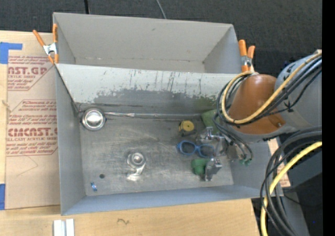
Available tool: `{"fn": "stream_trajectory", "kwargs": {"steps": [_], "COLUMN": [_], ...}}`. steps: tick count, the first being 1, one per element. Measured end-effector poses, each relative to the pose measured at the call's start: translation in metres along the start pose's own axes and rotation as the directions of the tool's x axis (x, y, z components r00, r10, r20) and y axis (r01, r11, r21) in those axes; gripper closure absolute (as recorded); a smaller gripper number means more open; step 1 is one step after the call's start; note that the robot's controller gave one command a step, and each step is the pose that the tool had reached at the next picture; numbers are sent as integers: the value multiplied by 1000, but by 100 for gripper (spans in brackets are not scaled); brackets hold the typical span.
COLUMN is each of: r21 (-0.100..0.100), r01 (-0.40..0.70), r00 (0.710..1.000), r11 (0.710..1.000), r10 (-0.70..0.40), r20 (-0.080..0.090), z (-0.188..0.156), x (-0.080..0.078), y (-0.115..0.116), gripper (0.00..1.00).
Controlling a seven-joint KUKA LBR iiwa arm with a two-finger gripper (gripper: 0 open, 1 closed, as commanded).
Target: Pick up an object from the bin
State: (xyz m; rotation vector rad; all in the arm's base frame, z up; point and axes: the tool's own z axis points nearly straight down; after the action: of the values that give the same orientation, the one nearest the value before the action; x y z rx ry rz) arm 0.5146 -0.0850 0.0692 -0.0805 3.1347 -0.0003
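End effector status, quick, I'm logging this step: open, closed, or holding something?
End effector: cannot be told; it is beside a pair of blue-framed glasses and green piece.

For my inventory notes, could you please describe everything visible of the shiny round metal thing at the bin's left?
The round metal piece is a small, polished silver ladle bowl, with a bright centre and darker rim. It lies flat on the bin floor at the far left, near the foot of the back wall. Nothing visibly touches it besides the floor.
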Motion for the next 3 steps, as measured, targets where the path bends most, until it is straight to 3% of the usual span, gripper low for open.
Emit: {"fn": "stream_trajectory", "kwargs": {"steps": [1,2,3], "r21": [-1,2,1], "r01": [-53,-33,-34], "r00": [999,999,999], "r11": [999,999,999], "r10": [53,33,34], "r20": [1,4,-2], "z": [-3,-3,-4], "x": [25,27,26], "y": [-21,-5,-5], "gripper": [0,0,0]}}
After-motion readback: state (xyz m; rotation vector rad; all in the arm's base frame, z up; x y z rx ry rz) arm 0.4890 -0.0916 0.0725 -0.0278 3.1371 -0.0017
